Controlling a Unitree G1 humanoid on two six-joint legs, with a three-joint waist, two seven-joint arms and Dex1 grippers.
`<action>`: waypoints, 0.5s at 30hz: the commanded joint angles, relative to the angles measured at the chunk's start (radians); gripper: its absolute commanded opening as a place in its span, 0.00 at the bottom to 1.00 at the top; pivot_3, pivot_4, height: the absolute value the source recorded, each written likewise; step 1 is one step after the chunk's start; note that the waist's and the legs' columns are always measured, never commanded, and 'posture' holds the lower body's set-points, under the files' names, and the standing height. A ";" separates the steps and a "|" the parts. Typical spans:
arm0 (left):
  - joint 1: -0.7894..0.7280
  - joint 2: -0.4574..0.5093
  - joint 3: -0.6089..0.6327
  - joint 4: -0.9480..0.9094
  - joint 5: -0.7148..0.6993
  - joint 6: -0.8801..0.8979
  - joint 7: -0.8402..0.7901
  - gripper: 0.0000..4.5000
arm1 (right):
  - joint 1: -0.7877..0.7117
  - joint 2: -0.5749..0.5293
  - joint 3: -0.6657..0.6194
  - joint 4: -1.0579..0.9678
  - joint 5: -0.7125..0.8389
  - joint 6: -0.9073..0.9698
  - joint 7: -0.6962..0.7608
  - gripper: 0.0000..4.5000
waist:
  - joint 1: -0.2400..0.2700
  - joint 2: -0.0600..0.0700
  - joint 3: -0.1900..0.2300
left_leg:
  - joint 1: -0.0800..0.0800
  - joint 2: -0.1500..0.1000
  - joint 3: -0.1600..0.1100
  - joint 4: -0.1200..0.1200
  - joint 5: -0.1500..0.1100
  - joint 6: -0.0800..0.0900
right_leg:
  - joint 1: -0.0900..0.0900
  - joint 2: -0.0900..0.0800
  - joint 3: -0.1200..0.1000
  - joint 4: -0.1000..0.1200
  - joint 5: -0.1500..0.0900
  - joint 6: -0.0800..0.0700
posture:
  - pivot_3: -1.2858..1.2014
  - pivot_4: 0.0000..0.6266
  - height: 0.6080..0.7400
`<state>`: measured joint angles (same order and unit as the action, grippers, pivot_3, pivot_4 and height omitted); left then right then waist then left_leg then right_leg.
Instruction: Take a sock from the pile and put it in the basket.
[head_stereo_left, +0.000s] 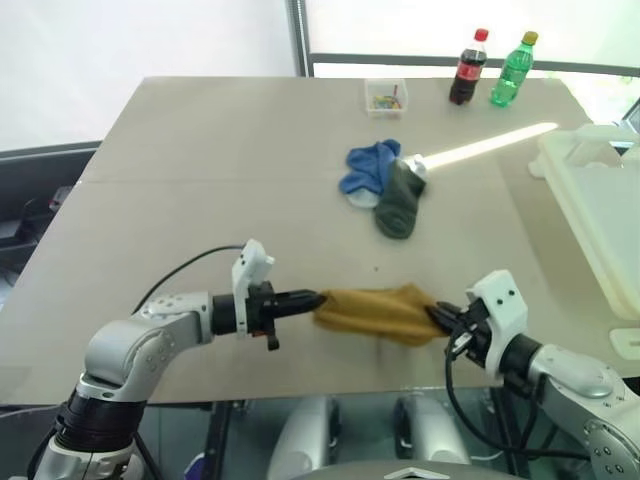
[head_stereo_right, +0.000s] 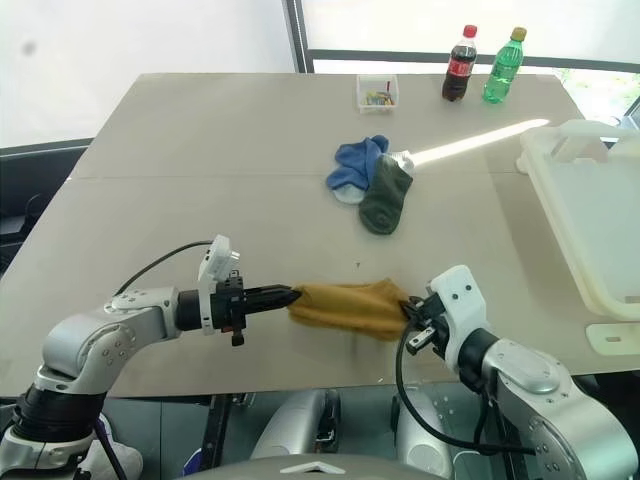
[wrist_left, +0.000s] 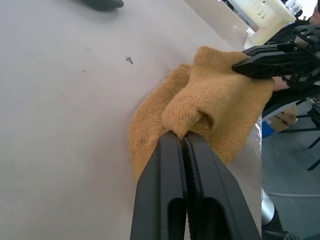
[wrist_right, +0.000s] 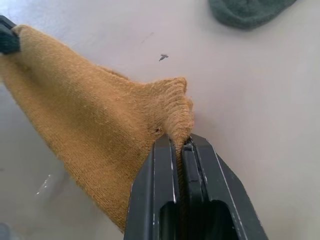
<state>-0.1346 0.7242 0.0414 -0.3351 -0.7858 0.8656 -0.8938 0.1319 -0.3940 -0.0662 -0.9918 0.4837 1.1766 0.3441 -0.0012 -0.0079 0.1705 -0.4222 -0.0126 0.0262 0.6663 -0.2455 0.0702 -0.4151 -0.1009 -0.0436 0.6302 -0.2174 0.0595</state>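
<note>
Both grippers clamp one mustard-yellow sock (head_stereo_left: 378, 312) near the front edge of the table (head_stereo_left: 150, 200). Left gripper (head_stereo_left: 318, 297), at about 7 o'clock in the head view, points toward 3 o'clock with its fingers (wrist_left: 170, 190) pressed together on a fold at one end of the sock. Right gripper (head_stereo_left: 436, 316), at about 5 o'clock, points toward 9 o'clock and pinches the ribbed edge of the opposite end, fingers (wrist_right: 165, 185) closed tight on the fabric. Between the two grippers the sock hangs stretched and slightly sagging; whether its lower edge touches the tabletop cannot be determined. A small dark speck (wrist_right: 163, 57) lies on the table just beyond the sock. Farther out, toward 12 o'clock of the sock, the pile (head_stereo_left: 385, 185) rests on the table: a blue sock (head_stereo_left: 368, 170) overlapped at its 4 o'clock side by a dark green sock (head_stereo_left: 400, 203). At 3 o'clock, on the table at its right edge, stands the basket (head_stereo_left: 600, 200), whitish with a thick rim. At the far edge of the table, a small clear box (head_stereo_left: 386, 97) of coloured bits sits at 12 o'clock, with a cola bottle (head_stereo_left: 467, 68) and a green bottle (head_stereo_left: 513, 69) standing upright just beside each other toward 1 o'clock.
</note>
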 joint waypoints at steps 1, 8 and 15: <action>0.005 0.013 0.017 -0.020 0.014 -0.021 -0.003 0.01 | 0.008 -0.024 0.023 0.028 -0.010 -0.055 0.004 0.00 | 0.000 0.000 0.000 | 0.000 0.000 0.000 0.000 0.000 0.000 | 0.000 0.000 0.000 0.000 0.000 0.000 | 0.52 0.24 0.97; 0.005 -0.002 0.009 -0.012 0.047 -0.036 0.003 0.01 | 0.000 -0.022 0.052 0.112 -0.015 -0.138 0.000 0.00 | 0.001 0.000 0.000 | 0.000 0.000 0.000 0.000 0.000 0.000 | 0.000 0.001 0.000 0.000 0.000 0.000 | 0.52 0.24 0.97; -0.001 -0.012 0.032 -0.038 0.023 -0.034 0.012 0.01 | 0.009 -0.006 0.040 0.098 0.017 -0.167 -0.006 0.00 | 0.007 0.000 0.000 | 0.000 0.000 0.000 0.000 0.000 0.000 | 0.000 0.001 0.000 0.000 0.001 0.001 | 0.52 0.24 0.97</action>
<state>-0.1323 0.7120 0.0399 -0.3410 -0.7488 0.8430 -0.8862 0.1368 -0.3970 -0.0090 -0.8626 0.4901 1.0327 0.3419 0.0059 -0.0080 0.1705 -0.4223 -0.0126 0.0262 0.6664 -0.2455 0.0704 -0.4149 -0.1004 -0.0436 0.6301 -0.2170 0.0603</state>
